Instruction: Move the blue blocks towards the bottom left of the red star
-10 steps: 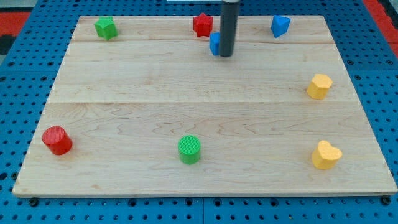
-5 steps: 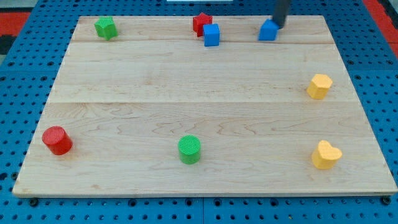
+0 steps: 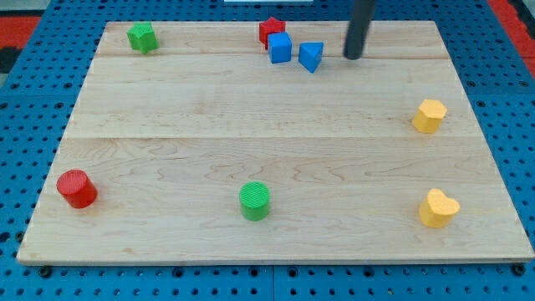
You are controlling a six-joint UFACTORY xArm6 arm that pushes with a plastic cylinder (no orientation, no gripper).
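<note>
The red star [image 3: 269,30] sits near the board's top edge, at the middle. A blue cube [image 3: 280,48] touches its lower right side. A second blue block, wedge-shaped [image 3: 310,56], lies just right of the cube, a small gap apart. My tip [image 3: 354,56] is on the board to the right of the wedge block, a short gap away and not touching it. The rod rises out of the view's top.
A green star [image 3: 142,37] is at the top left. A red cylinder [image 3: 77,188] is at the bottom left. A green cylinder [image 3: 255,201] is at the bottom middle. Two yellow blocks [image 3: 429,115] [image 3: 437,208] stand along the right side. The wooden board [image 3: 267,142] rests on a blue pegboard.
My tip went from the blue cube to the right, to the wedge block near the top right, and pushed it left toward the cube. The cube shifted slightly left against the star.
</note>
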